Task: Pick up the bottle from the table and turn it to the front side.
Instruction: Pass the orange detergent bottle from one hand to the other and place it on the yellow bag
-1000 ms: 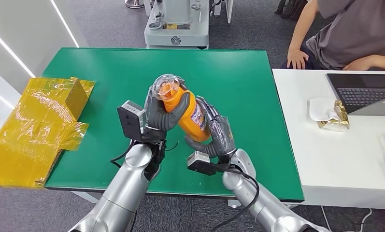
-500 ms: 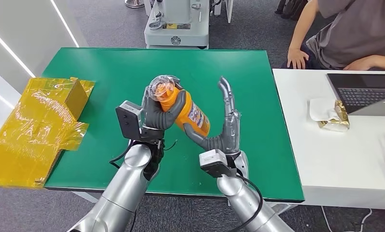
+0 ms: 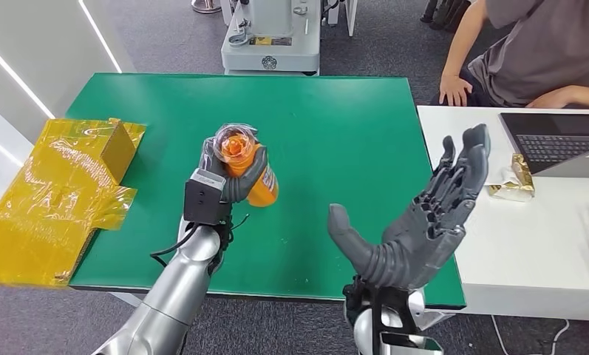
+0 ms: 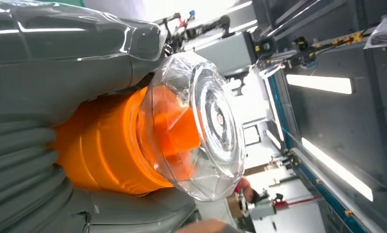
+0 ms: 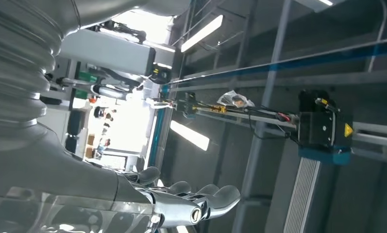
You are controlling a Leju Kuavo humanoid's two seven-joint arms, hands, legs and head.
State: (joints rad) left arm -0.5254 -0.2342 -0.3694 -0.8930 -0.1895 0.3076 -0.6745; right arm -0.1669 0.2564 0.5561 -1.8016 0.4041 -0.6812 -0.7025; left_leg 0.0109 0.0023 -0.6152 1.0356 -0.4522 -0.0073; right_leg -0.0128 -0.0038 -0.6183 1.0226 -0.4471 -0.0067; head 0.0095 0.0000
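Left hand (image 3: 228, 174), bottle (image 3: 248, 166) cap-up toward camera

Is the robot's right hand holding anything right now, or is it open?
Open. The right hand is raised with fingers spread, empty; the left hand grips the orange bottle.

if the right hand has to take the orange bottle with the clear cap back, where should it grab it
Probably the lower orange body of the orange bottle with the clear cap, approached from the robot's right. The left hand wraps the upper body under the cap, so that bare end sticks out below the hand.

No text can be read; a yellow warning triangle marks the black box (image 5: 325, 127)
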